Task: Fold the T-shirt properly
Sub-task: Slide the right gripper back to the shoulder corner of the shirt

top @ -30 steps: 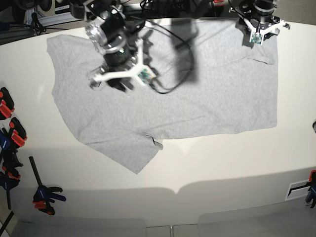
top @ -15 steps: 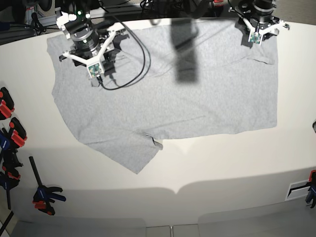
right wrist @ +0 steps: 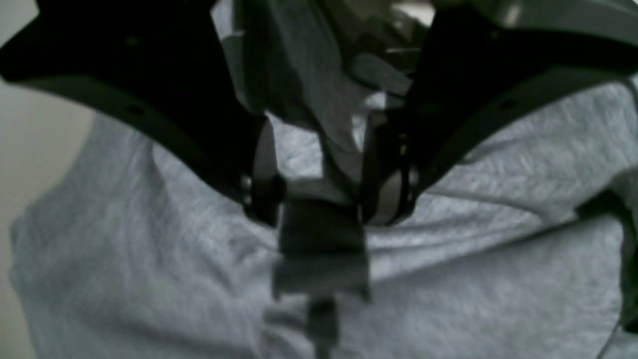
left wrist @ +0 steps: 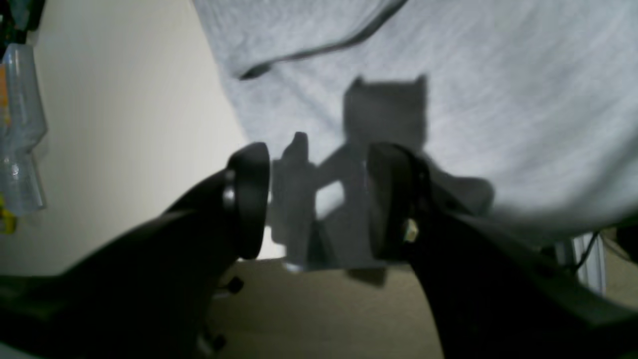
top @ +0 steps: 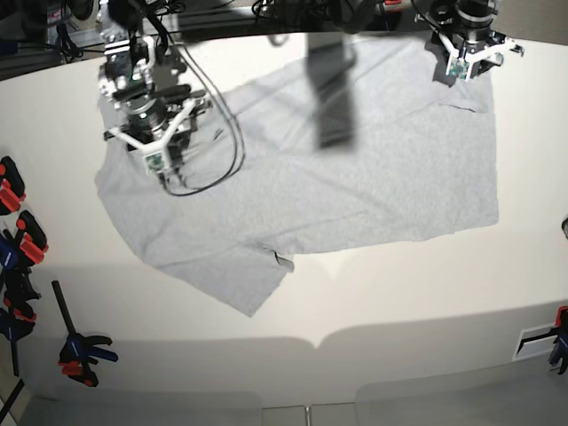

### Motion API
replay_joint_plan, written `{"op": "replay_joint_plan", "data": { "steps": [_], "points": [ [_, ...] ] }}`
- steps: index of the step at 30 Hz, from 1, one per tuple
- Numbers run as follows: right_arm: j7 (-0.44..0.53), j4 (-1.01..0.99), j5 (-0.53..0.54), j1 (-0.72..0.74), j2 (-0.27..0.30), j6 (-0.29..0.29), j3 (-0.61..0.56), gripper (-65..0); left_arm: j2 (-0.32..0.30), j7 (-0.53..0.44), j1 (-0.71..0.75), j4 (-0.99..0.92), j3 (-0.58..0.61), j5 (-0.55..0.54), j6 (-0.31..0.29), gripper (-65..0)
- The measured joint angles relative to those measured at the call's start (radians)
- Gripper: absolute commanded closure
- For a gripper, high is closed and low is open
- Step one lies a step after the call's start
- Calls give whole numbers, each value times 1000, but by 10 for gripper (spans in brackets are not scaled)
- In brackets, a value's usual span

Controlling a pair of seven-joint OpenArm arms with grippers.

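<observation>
The light grey T-shirt (top: pixel 355 177) lies spread on the white table (top: pixel 399 302), plain side up, with one sleeve pointing to the front edge. My right gripper (top: pixel 144 120) is at the T-shirt's far left corner. In the right wrist view its jaws stand open (right wrist: pixel 321 199) close over the cloth (right wrist: pixel 149 274), and a rumpled fold bunches up between the fingers (right wrist: pixel 264 194). My left gripper (top: pixel 461 49) hovers at the far right corner. In the left wrist view it is open (left wrist: pixel 316 199) over the T-shirt's edge (left wrist: pixel 498 99), and nothing is between its fingers (left wrist: pixel 249 199).
Orange and black clamps (top: pixel 18 240) line the table's left edge, and another clamp (top: pixel 84 351) lies near the front left. A black cable (top: pixel 213 151) loops over the shirt beside the right gripper. A dark shadow band (top: pixel 333 98) crosses the shirt's top.
The arm on the left of the base view swept left and came down at the shirt's far left corner. That corner has drawn in under the gripper, baring table behind it. The other arm stayed put.
</observation>
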Motion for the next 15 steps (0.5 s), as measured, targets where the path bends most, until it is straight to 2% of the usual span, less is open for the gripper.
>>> {"op": "replay_joint_plan", "data": {
  "steps": [2,8,15],
  "points": [
    [3,2,7,-12,0,0,32,-267,-9,14,1,0,0,40,0,-288],
    [-27,2,24,-10,1,49,55,-267,-7,14,0,0,-1,23,1,-288],
    [-34,2,39,-10,2,50,55,-267,-2,21,0,165,0,-108,2,-288]
  ]
}}
